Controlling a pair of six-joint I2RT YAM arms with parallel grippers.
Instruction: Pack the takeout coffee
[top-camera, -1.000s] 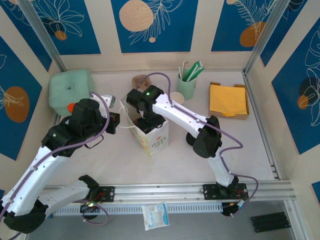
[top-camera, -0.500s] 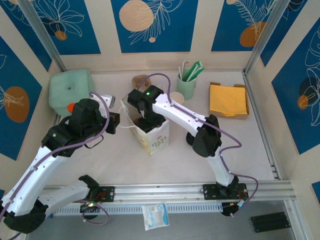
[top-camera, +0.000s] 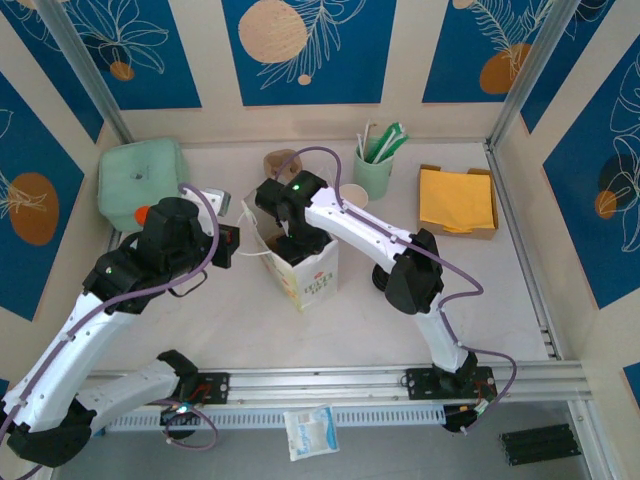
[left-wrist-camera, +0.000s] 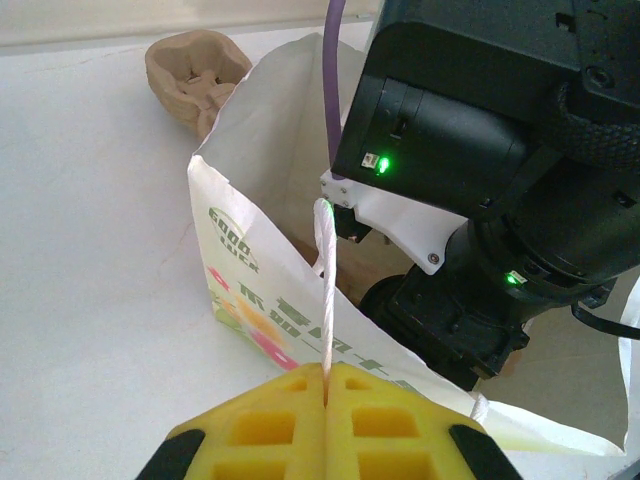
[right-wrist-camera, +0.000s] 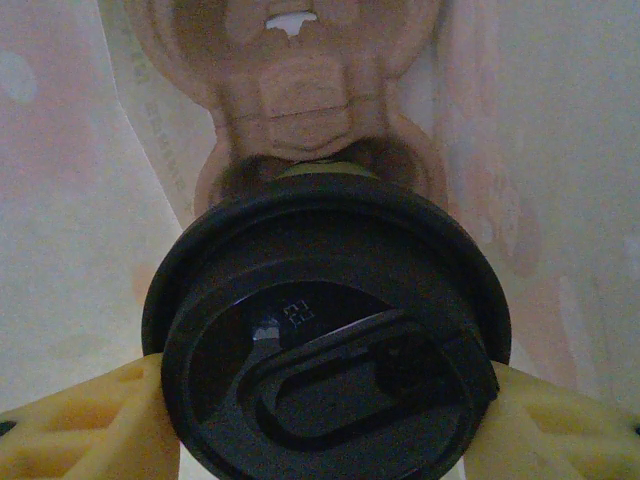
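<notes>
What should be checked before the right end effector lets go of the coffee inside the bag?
1. Bag mouth held open: left end effector shut on the cord handle - ok.
2. Paper bag standing upright - ok.
3. Coffee gripped: right end effector clamps the lid's sides - ok.
4. Pulp carrier lying beyond the coffee - ok.
5. Coffee seated in a carrier well - cannot tell, base hidden.

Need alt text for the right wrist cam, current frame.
The right gripper clamps the takeout coffee by its black lid, a yellow finger on each side. Beyond it lies a brown pulp carrier between pale bag walls.
</notes>
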